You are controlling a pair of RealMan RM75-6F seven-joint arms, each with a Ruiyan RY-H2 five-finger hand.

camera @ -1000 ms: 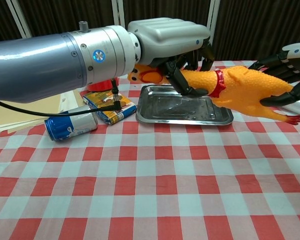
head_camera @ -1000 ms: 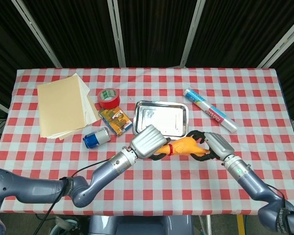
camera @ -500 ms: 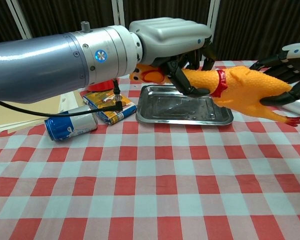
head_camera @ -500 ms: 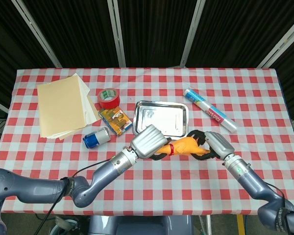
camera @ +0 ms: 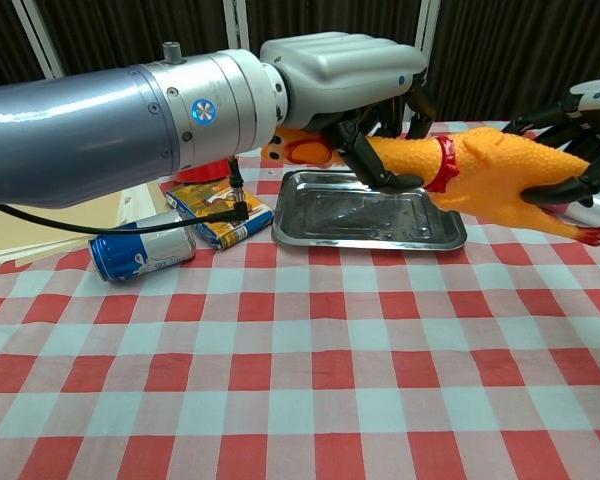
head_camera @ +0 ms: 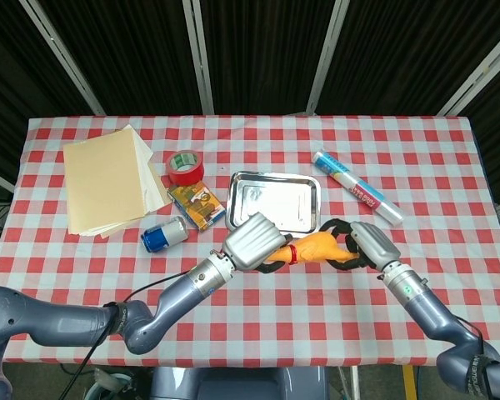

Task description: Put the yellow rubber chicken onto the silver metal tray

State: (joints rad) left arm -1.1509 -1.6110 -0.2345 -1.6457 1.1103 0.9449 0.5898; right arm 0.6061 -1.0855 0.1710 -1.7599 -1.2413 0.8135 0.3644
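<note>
The yellow rubber chicken (head_camera: 317,247) (camera: 495,170) with a red collar hangs in the air above the table, just in front of the near right corner of the silver metal tray (head_camera: 275,200) (camera: 360,215). My left hand (head_camera: 252,242) (camera: 340,70) grips its neck and head end. From the right, my right hand (head_camera: 368,243) (camera: 580,130) wraps its dark fingers around the chicken's rear, above and below it. The tray holds nothing.
A blue can (head_camera: 164,235) (camera: 140,255) lies on its side left of the tray, beside a small colourful box (head_camera: 196,206) (camera: 218,215). Red tape (head_camera: 184,167) and a stack of tan paper (head_camera: 108,179) sit further left. A wrapped roll (head_camera: 358,187) lies right of the tray.
The chicken's rear and my right hand have risen slightly and shifted a little to the left. My left hand has barely moved.
</note>
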